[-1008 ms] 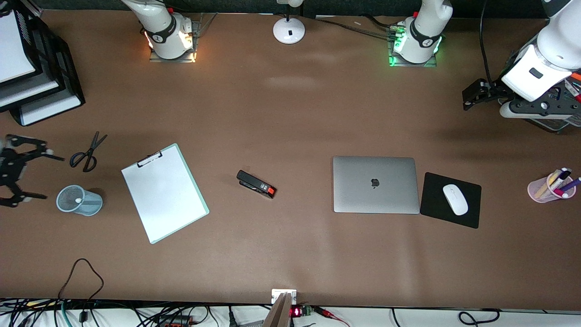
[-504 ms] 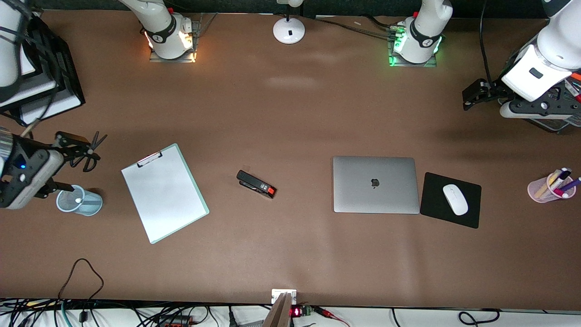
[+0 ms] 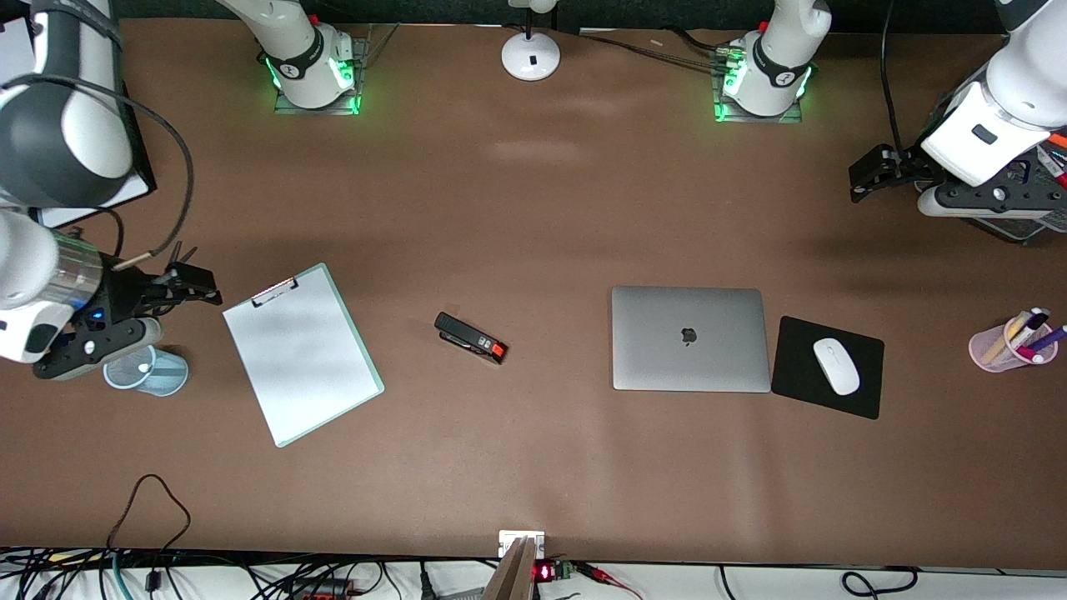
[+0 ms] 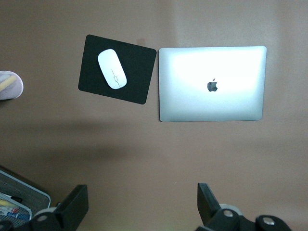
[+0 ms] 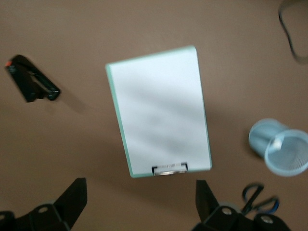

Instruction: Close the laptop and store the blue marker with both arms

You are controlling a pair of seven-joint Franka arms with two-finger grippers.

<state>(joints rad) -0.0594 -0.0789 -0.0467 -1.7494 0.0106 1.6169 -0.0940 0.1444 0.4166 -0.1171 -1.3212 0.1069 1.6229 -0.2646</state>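
Observation:
The silver-grey laptop (image 3: 688, 337) lies closed on the table, its apple logo up; it also shows in the left wrist view (image 4: 211, 84). The blue marker's body cannot be made out; only a small white end (image 3: 143, 365) shows inside the blue mesh cup (image 3: 154, 371), and again in the right wrist view (image 5: 277, 143). My right gripper (image 3: 196, 283) is open and empty over the table between that cup and the clipboard (image 3: 300, 354); its fingers stand wide apart in its wrist view (image 5: 139, 202). My left gripper (image 3: 867, 175) is open and empty, waiting over the left arm's end of the table (image 4: 139, 207).
A black stapler (image 3: 471, 337) lies between clipboard and laptop. A black mouse pad (image 3: 863, 392) with a white mouse (image 3: 836, 365) lies beside the laptop. A pink pen cup (image 3: 1004, 346) stands at the left arm's end. Scissors (image 5: 260, 197) lie by the mesh cup.
My right arm has swung in from the table's end, and its gripper has moved toward the clipboard. Its base light has turned from orange to green. The left arm has not moved.

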